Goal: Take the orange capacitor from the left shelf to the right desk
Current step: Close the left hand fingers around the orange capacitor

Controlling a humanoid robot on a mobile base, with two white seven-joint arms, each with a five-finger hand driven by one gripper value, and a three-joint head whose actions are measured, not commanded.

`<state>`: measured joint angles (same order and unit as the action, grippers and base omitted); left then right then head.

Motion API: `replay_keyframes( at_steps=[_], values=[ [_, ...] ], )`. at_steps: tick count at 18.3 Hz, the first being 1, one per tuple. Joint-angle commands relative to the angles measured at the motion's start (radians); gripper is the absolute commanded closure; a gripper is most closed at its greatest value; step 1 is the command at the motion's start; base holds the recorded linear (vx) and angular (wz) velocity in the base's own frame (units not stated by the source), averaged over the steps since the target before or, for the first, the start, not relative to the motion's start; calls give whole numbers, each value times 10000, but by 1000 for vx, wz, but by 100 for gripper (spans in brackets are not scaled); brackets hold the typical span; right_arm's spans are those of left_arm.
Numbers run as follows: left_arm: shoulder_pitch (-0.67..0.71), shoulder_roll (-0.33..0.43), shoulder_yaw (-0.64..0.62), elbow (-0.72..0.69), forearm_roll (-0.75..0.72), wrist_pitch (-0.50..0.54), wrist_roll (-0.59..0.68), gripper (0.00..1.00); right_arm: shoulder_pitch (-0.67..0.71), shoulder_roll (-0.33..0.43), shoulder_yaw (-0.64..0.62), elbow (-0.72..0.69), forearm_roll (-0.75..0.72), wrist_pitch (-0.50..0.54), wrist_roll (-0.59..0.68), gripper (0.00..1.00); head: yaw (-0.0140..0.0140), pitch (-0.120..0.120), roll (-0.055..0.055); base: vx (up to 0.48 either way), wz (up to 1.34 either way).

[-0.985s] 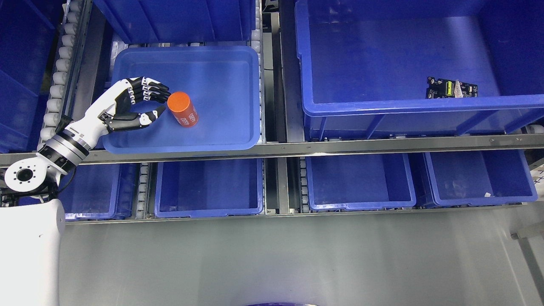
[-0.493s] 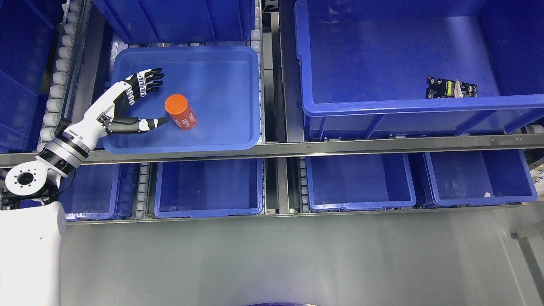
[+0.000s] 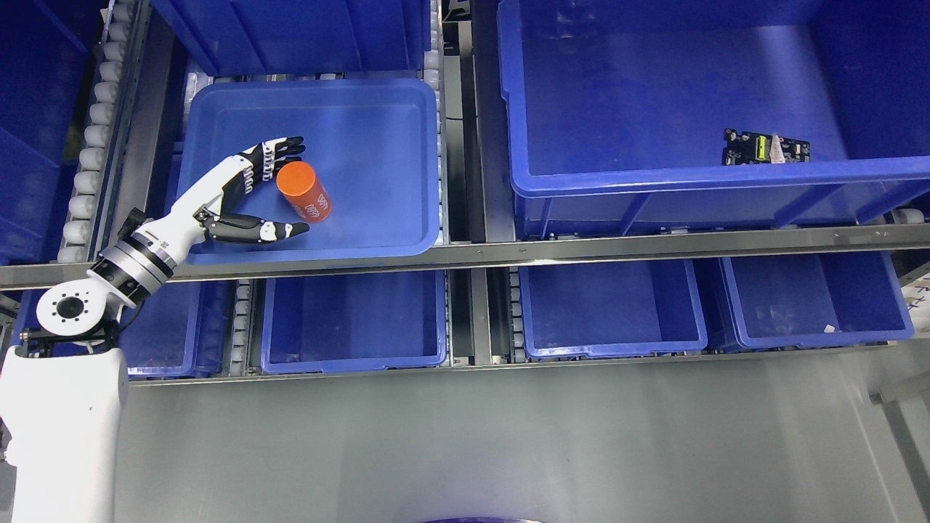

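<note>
We see the orange capacitor point(image 3: 304, 190) standing a little tilted in the shallow blue tray point(image 3: 378, 109) on the upper level of the shelf, near the middle of the tray floor. Our left hand point(image 3: 243, 200) is around it from the left side: the four fingers point(image 3: 280, 152) reach behind its top end and seem to touch it or almost touch it, and the thumb point(image 3: 280, 231) is stretched out in front of it, near its lower end but apart from it. So the hand is wide open and holds nothing yet. We judge that the risk is in the closing. The capacitor is a smooth cylinder, and if the fingers push it before the thumb arrives, it can tip over or roll away to the right on the tray floor. A grip only on the top end could also let it slip out when we lift it. Our right arm is not visible. To the right, a bigger blue bin point(image 3: 697, 181) holds a small circuit board point(image 3: 764, 147).
</note>
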<state>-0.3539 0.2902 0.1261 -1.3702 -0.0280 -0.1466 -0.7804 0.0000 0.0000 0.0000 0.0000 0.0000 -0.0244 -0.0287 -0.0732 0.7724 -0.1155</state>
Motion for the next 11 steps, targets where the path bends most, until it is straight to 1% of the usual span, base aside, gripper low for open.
replay_keyframes(
  at_steps=[1, 3, 4, 7, 10, 11],
  values=[
    [-96, -263, -265, 295, -364, -7, 12, 25, 200, -175, -123, -175, 46, -1, -5, 0, 0, 0, 0, -9, -90],
    [-96, -293, 56, 341, -349, -22, -4, 38, 200, -175, -123, -175, 46, -1, -5, 0, 0, 0, 0, -15, -127],
    [-96, -294, 240, 341, -334, -83, -19, 46, 200, -175, -123, -175, 46, 14, -5, 0, 0, 0, 0, -14, -122],
    [-81, -355, 777, 341, -303, -482, -50, 66, 200, -175, -123, -175, 46, -1, -5, 0, 0, 0, 0, -9, -73],
    [-81, -768, 1299, 341, -242, -605, -111, 78, 200, -175, -123, -175, 46, -1, -5, 0, 0, 0, 0, 1, 7],
    [-66, -815, 1377, 341, -241, -772, -126, 84, 200, -175, -123, -175, 46, -1, -5, 0, 0, 0, 0, 3, 20]
  ],
)
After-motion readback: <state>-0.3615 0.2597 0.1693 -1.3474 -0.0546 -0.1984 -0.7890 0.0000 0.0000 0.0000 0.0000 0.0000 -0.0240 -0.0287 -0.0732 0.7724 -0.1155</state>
